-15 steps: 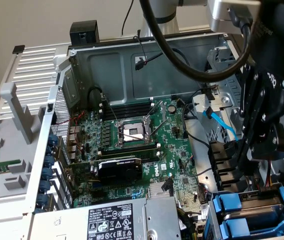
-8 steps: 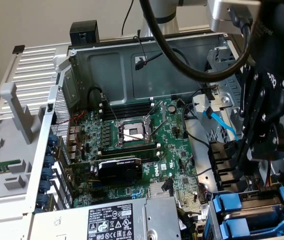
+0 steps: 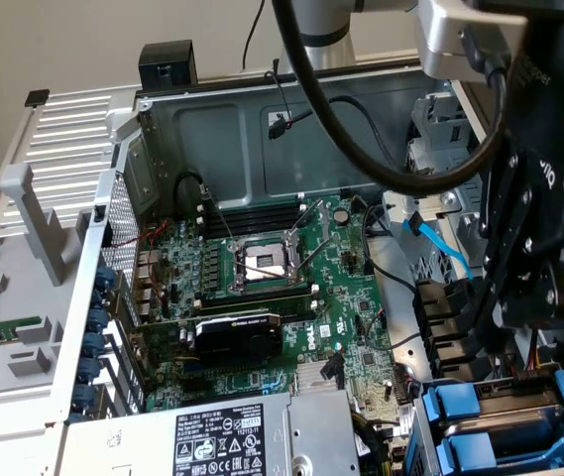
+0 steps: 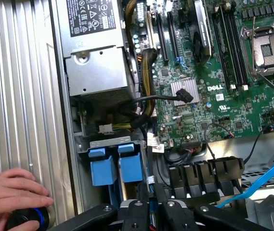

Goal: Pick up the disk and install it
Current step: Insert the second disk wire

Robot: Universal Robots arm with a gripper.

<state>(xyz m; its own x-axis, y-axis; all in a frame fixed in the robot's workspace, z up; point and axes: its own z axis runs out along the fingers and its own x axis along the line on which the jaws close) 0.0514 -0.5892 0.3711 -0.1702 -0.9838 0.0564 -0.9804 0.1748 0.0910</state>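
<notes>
The bright blue parts of the disk's carrier can be seen, with the disk's long metal edge between them. The printed label and most of the metal body are hidden inside the drive bay [image 4: 109, 143], where the disk is seated upright. The other blue-fronted carrier [image 4: 102, 167] is set just beside it, on the side towards the ribbed case wall [image 4: 21, 96]. Which of the two is the task's own cannot be told for certain, so the one nearer the fingers is taken.

The gripper [image 4: 153, 209] is held directly over this carrier and apart from it. Its black fingers are drawn nearly together and nothing is seen between them. Their upper parts are cut off at the picture edge.

A row of black ducts [image 4: 204, 173] is placed next to the bay, and a light blue cable [image 4: 262, 180] is run past it. The silver power-supply box [image 4: 96, 62] and the green motherboard [image 4: 214, 72] are seen beyond. A person's hand [image 4: 11, 192], partly cut off, is rested on a black knob with a blue ring [image 4: 28, 219].
</notes>
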